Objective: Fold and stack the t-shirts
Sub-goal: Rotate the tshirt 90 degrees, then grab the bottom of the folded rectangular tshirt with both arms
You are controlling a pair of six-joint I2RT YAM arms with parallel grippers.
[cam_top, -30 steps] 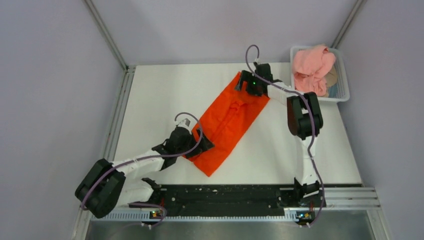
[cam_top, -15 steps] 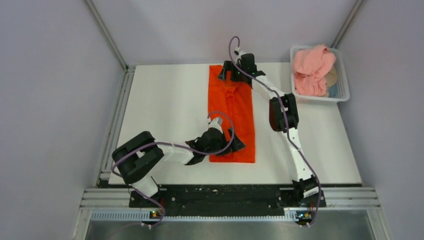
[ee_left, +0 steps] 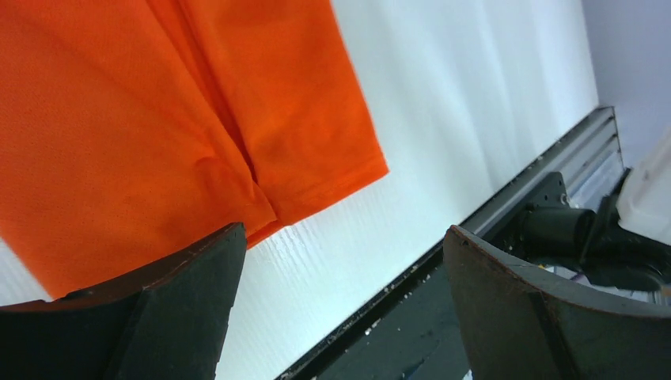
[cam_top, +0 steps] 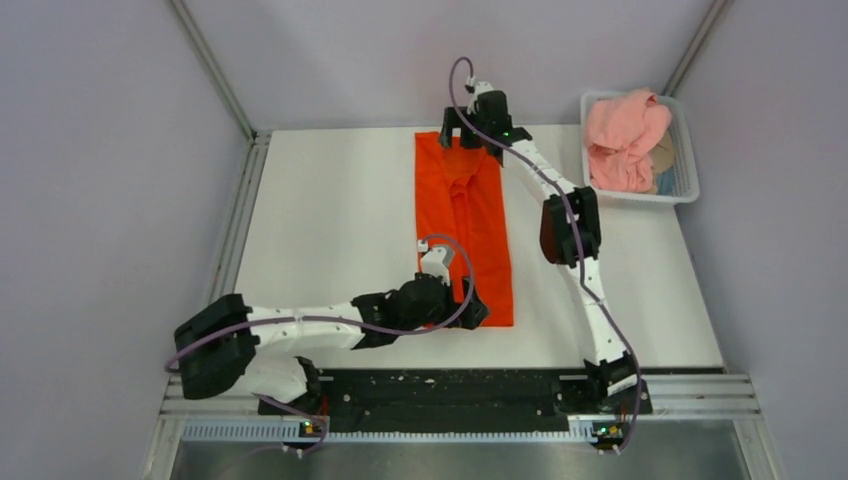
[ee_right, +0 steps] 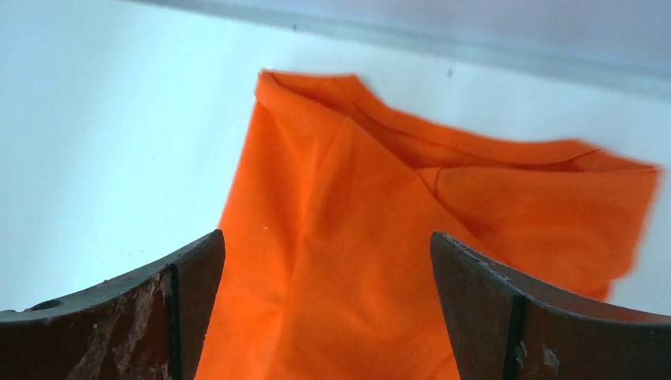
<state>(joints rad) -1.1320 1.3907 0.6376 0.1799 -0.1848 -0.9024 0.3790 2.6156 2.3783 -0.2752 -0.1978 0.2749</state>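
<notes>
Shows the orange-red t-shirt [cam_top: 463, 230] laid as a long, narrow strip down the middle of the table [cam_top: 330, 220], reaching from the far edge to just short of the near edge. Finds the left gripper [cam_top: 470, 308] over the strip's near end, spread wide and holding nothing. Frames, in the left wrist view, the near hem and one loose corner of cloth beside an open finger [ee_left: 158, 317], with bare table beyond. Finds the right gripper [cam_top: 462, 135] at the strip's far end by the far edge, likewise wide apart and empty, looking down on a rumpled, creased end of the shirt. Leaves the salmon-pink t-shirt [cam_top: 622, 135] heaped unfolded in the white mesh basket [cam_top: 690, 175] at the far right corner.

Expect soft, light, limp cotton with no stiffness, prone to sagging, dragging and wrinkling when lifted from a single point. Best taken at the two corners of one end, pinching deep through every layer at the hem to avoid raising only the top layer and undoing the fold. More likely to slip from the pads than to tear.

Hides part of the near hem under the left gripper in the overhead view, and part of the far end under the right. Gives no way of counting the layers in the strip or of confirming tucked-under sleeves. Cuts off most of the garment in both wrist views. Leaves the rest of the basket's contents unclear beneath the pink heap.
</notes>
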